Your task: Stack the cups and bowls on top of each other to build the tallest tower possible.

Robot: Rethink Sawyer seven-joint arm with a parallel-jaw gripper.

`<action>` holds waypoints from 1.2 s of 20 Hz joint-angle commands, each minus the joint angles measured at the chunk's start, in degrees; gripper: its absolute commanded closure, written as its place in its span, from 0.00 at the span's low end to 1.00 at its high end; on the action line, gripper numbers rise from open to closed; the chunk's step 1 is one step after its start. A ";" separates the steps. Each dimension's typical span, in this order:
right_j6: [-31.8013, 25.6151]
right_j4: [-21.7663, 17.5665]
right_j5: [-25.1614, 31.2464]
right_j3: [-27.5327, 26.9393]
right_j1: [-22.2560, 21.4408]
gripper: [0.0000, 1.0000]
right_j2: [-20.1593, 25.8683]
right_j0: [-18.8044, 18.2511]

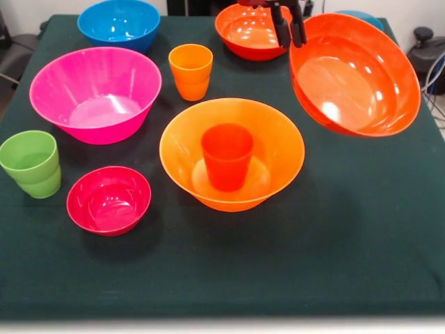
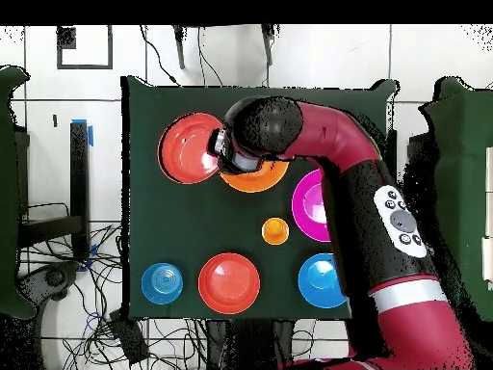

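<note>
Red-orange cup (image 1: 227, 156) upright inside widest orange bowl (image 1: 278, 142); large red-orange bowl (image 1: 354, 75) tilted, held above table.

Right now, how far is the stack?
Done: red-orange cup sits in the wide orange bowl. In hand: end effector grips the tilted red-orange bowl by its rim, lifted. Left: pink bowl, blue bowl, crimson bowl, orange cup, green cup.

Dark green table (image 1: 361, 236) carries bowls (image 1: 95, 94) and cups (image 1: 31, 164).
</note>
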 commanded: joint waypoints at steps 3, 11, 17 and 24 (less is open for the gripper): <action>-18.20 -5.95 6.71 -4.45 4.21 1.00 4.60 -2.70; -18.67 -7.51 8.64 -6.07 5.22 1.00 6.40 -4.10; -19.12 -8.48 9.61 -7.43 6.14 1.00 7.06 -4.45; -19.79 -9.37 9.43 -6.29 5.91 1.00 7.94 -5.95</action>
